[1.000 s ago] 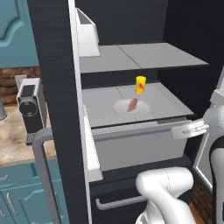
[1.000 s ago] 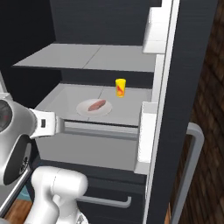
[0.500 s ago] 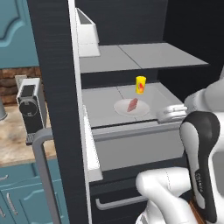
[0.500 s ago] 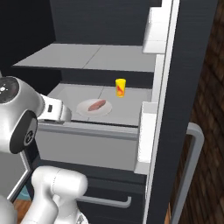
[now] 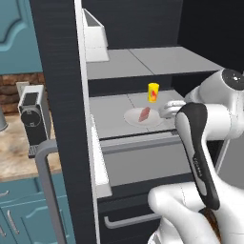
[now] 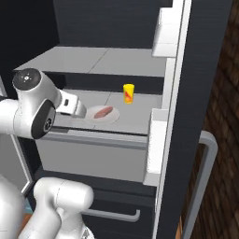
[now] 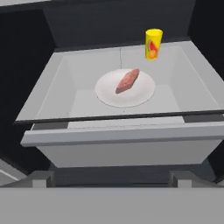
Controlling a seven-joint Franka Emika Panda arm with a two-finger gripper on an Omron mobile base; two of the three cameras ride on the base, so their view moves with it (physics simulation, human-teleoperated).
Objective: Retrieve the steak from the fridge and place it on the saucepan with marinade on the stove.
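The fridge (image 5: 57, 95) stands open. On its middle grey shelf lies the steak (image 5: 144, 114), a small reddish-pink slab on a white plate (image 5: 136, 119). In the hand view the steak (image 7: 127, 80) sits ahead and slightly above centre on the plate (image 7: 144, 94). My gripper (image 7: 111, 179) is open, its fingertips (image 7: 41, 178) wide apart with nothing between them, in front of the shelf's front edge. From the base views the gripper (image 5: 164, 110) (image 6: 81, 112) hovers just short of the plate (image 6: 109, 117) and steak (image 6: 104, 112). The saucepan and the stove are out of view.
A small yellow carton (image 5: 153, 92) (image 7: 153, 43) stands behind the plate. An upper shelf (image 5: 143, 59) hangs above it, and a grey drawer front (image 7: 122, 148) sits below. The door carries white bins (image 6: 156, 140). A coffee machine (image 5: 32, 114) stands on the counter at left.
The arm has swung in toward the fridge. The hand rose from the drawer front to the middle shelf's edge beside the plate. The gripper stayed open.
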